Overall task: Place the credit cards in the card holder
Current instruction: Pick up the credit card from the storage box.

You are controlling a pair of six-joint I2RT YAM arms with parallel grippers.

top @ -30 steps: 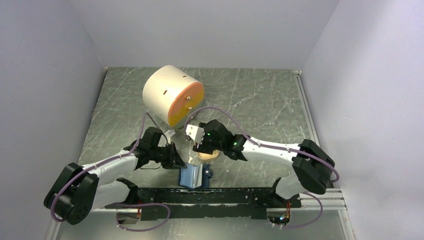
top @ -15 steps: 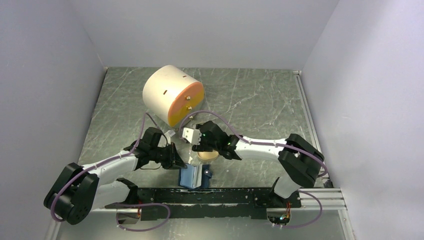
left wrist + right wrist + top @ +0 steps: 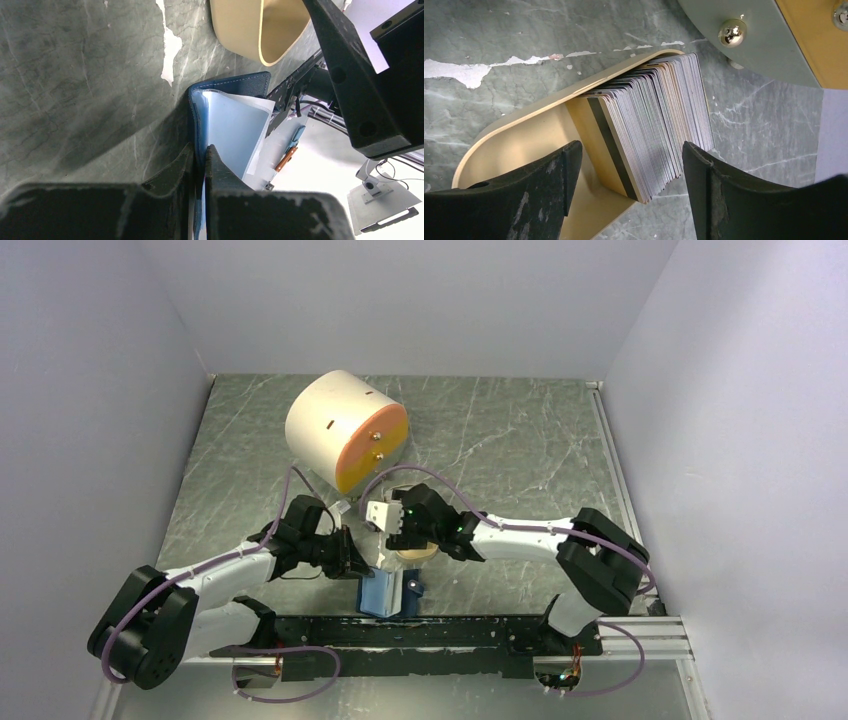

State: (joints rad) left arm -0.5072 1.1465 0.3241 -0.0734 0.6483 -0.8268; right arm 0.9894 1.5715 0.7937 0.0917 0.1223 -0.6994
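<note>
The credit cards (image 3: 659, 125) stand on edge as a thick whitish-grey stack, leaning inside a tan oval dish (image 3: 514, 140). My right gripper (image 3: 630, 150) is open just above them, one finger on each side of the stack, touching nothing. In the top view it (image 3: 395, 540) hovers over the dish (image 3: 415, 552). The card holder (image 3: 385, 592), dark blue with a light blue inside (image 3: 235, 125), stands open near the front edge. My left gripper (image 3: 200, 150) is shut on its near wall, holding it upright.
A big cream cylinder with an orange face (image 3: 340, 430) lies behind the dish, its face and a metal screw (image 3: 731, 32) close to the cards. A black rail (image 3: 440, 635) runs along the front edge. Grey walls enclose three sides.
My right arm has shifted a little left over the dish and its jaws have widened slightly. The left gripper and the card holder have stayed put.
</note>
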